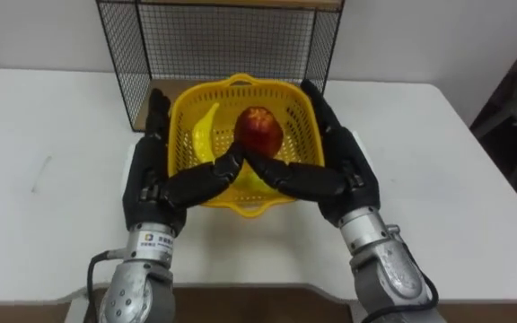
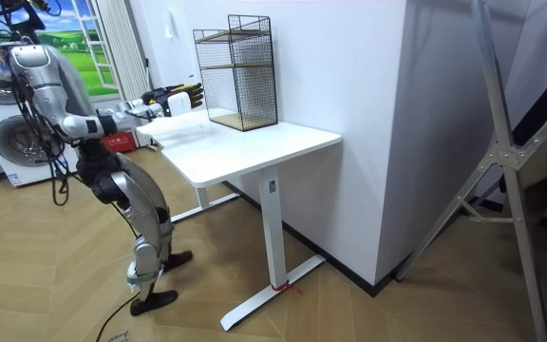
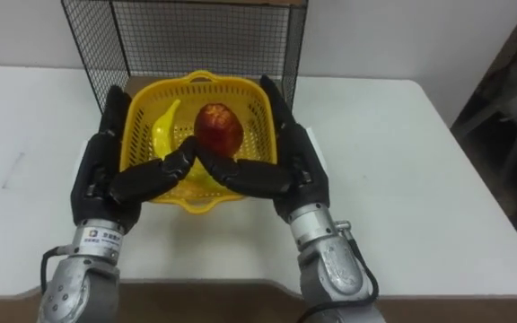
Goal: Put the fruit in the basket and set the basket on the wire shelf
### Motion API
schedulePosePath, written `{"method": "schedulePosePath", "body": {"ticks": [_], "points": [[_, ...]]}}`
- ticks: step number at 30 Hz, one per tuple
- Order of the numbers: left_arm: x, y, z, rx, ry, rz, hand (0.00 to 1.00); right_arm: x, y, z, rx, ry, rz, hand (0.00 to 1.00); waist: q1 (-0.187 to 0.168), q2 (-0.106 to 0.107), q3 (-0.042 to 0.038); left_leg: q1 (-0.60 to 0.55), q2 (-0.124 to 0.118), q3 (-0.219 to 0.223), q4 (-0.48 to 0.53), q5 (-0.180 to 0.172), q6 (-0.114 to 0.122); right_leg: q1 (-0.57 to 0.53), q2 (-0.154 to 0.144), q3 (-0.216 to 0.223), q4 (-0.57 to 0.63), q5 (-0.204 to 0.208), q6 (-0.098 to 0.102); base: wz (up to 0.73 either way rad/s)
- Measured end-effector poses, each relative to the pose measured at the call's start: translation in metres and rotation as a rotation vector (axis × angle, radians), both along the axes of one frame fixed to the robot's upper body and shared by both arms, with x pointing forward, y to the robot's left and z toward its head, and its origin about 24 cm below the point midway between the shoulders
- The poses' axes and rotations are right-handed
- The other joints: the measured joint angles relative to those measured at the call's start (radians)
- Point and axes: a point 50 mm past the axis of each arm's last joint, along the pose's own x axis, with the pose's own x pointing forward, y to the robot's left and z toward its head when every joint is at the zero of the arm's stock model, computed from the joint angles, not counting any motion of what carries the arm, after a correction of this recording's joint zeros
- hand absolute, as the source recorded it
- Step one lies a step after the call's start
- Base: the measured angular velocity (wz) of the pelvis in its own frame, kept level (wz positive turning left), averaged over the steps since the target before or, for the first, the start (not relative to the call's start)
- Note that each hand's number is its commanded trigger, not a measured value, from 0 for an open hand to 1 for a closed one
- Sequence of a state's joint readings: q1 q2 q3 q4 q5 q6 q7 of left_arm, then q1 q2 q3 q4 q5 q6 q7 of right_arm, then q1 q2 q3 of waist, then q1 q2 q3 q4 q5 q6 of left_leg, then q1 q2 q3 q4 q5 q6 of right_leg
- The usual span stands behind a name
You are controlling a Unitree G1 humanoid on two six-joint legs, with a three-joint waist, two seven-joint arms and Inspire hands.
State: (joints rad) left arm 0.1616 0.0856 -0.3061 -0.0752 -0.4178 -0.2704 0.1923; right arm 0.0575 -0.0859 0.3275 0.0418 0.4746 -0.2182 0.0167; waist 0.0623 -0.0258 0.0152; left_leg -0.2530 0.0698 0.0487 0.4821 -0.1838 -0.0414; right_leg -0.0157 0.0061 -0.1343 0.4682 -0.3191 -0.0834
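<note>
A yellow plastic basket (image 1: pixel 240 82) sits between my two hands, just in front of the black wire shelf (image 1: pixel 232 36). A red apple (image 1: pixel 258 130) and a yellow banana (image 1: pixel 206 133) lie inside it. My left hand (image 1: pixel 146 184) presses its left side and my right hand (image 1: pixel 348 170) its right side. The fingers lie straight along the basket's walls. Both thumbs reach across the front rim and meet in the middle. In the room view the hands (image 2: pixel 164 97) are held out a little above the tabletop, towards the shelf (image 2: pixel 240 71).
The white table (image 1: pixel 52 179) spreads wide on both sides of the basket. The wire shelf stands at its back edge against the wall, with a wooden board on top. I stand at the table's end on the room view's left, a washing machine (image 2: pixel 12 142) behind me.
</note>
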Motion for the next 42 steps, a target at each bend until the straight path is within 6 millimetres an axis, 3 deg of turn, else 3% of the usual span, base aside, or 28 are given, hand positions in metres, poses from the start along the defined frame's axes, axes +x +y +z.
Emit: {"method": "schedulePosePath", "body": {"ticks": [1,2,4,7,11,15,17,18,19,20,22,24,27,29,32,37,42], "points": [[-0.001,0.001,-0.001,0.019,0.001,0.001,0.00,-0.001,0.001,-0.002,-0.003,0.006,0.010,0.00,0.003,0.001,-0.0064,0.007,-0.009,-0.008,-0.040,0.049,-0.001,0.006,-0.002,0.006,-0.007,-0.002,0.007,-0.15],[-0.001,0.002,0.000,0.021,-0.001,0.005,0.00,-0.001,0.001,-0.002,-0.002,0.004,0.016,0.00,-0.011,0.004,-0.0115,0.018,-0.023,-0.021,-0.063,0.078,0.013,0.018,-0.004,-0.004,-0.027,0.002,0.013,0.00],[-0.001,0.002,0.000,0.021,-0.002,0.002,0.00,-0.001,0.001,-0.001,-0.002,0.001,0.018,0.00,-0.013,-0.009,-0.0064,0.030,-0.038,-0.023,-0.083,0.115,0.028,0.032,-0.008,-0.007,-0.049,0.005,0.017,0.14],[-0.001,0.001,-0.001,0.023,0.001,-0.004,0.00,-0.001,0.001,-0.002,-0.002,0.004,0.018,0.00,-0.022,-0.029,-0.0050,0.028,-0.051,-0.026,-0.080,0.107,0.040,0.047,-0.021,-0.020,-0.079,0.000,0.027,0.14],[-0.001,0.001,-0.001,0.025,-0.002,-0.008,0.00,-0.001,0.001,-0.002,-0.002,0.004,0.018,0.00,-0.024,-0.025,-0.0046,0.020,-0.070,-0.023,-0.067,0.081,0.054,0.052,-0.043,-0.019,-0.087,-0.017,0.043,0.05],[-0.001,-0.001,0.000,0.016,-0.007,-0.009,0.00,0.000,0.000,0.005,-0.005,-0.028,0.014,0.00,-0.029,-0.031,-0.0065,0.023,-0.116,0.003,-0.031,0.034,0.082,0.065,-0.098,-0.021,-0.035,-0.067,0.076,0.07],[-0.001,-0.002,0.001,0.010,-0.007,-0.013,0.00,0.000,-0.003,0.005,-0.014,-0.028,0.012,0.00,-0.029,-0.033,-0.0052,0.045,-0.140,0.022,-0.011,-0.003,0.107,0.045,-0.143,-0.031,0.084,-0.083,0.103,0.04],[-0.001,-0.002,0.001,0.008,-0.007,-0.013,0.00,0.000,-0.003,0.006,-0.015,-0.029,0.011,0.00,-0.029,-0.035,-0.0042,0.050,-0.146,0.027,-0.007,-0.012,0.114,0.027,-0.156,-0.030,0.135,-0.083,0.104,0.00],[0.000,-0.002,0.002,0.003,-0.010,-0.014,0.00,0.001,-0.003,0.006,-0.015,-0.033,0.010,0.00,-0.029,-0.039,-0.0018,0.062,-0.157,0.036,0.002,-0.035,0.126,-0.004,-0.183,-0.030,0.236,-0.079,0.111,0.07],[0.001,-0.002,0.002,0.003,-0.013,-0.015,0.00,0.001,-0.003,0.006,-0.014,-0.036,0.008,0.00,-0.029,-0.044,0.0049,0.079,-0.173,0.037,0.010,-0.051,0.140,-0.021,-0.207,-0.028,0.305,-0.065,0.131,0.09],[0.001,-0.003,0.002,0.004,-0.014,-0.017,0.00,0.001,-0.004,0.007,-0.028,-0.041,0.005,0.00,-0.029,-0.049,0.0086,0.094,-0.188,0.036,0.011,-0.065,0.155,-0.042,-0.222,-0.032,0.358,-0.042,0.151,0.06],[0.003,-0.003,0.004,0.007,-0.023,-0.020,0.00,0.002,-0.007,0.007,-0.030,-0.044,-0.006,0.00,-0.028,-0.044,0.0109,0.091,-0.189,0.029,0.014,-0.074,0.166,-0.057,-0.220,-0.031,0.367,-0.028,0.155,-0.02],[0.003,-0.002,0.005,0.011,-0.025,-0.017,0.00,0.002,-0.006,0.008,-0.033,-0.046,-0.006,0.00,-0.025,-0.026,0.0199,0.088,-0.172,0.027,-0.007,-0.071,0.174,-0.091,-0.181,-0.028,0.217,-0.082,0.146,-0.08],[0.003,-0.003,0.005,0.016,-0.027,-0.018,0.00,0.003,-0.007,0.008,-0.048,-0.050,-0.006,0.00,-0.026,-0.029,0.0179,0.091,-0.171,0.030,-0.011,-0.071,0.174,-0.109,-0.159,-0.027,0.086,-0.036,0.140,0.06],[0.004,-0.006,0.005,0.013,-0.024,-0.028,0.00,0.006,-0.008,0.011,-0.059,-0.066,-0.007,0.00,-0.030,-0.009,0.0041,0.106,-0.151,0.019,-0.030,-0.071,0.171,-0.067,-0.120,-0.033,0.010,0.025,0.129,-0.01],[0.004,-0.006,0.005,0.015,-0.021,-0.026,0.00,0.008,-0.006,0.013,-0.054,-0.069,-0.015,0.00,-0.032,-0.007,0.0001,0.147,-0.135,0.014,-0.064,-0.067,0.165,0.002,-0.091,-0.034,-0.080,0.062,0.127,-0.02],[0.004,-0.006,0.005,0.014,-0.021,-0.027,0.00,0.009,-0.006,0.013,-0.044,-0.065,-0.034,0.00,-0.034,-0.008,-0.0011,0.153,-0.131,0.006,-0.077,-0.063,0.161,0.022,-0.080,-0.036,-0.121,0.078,0.125,0.02]]}}
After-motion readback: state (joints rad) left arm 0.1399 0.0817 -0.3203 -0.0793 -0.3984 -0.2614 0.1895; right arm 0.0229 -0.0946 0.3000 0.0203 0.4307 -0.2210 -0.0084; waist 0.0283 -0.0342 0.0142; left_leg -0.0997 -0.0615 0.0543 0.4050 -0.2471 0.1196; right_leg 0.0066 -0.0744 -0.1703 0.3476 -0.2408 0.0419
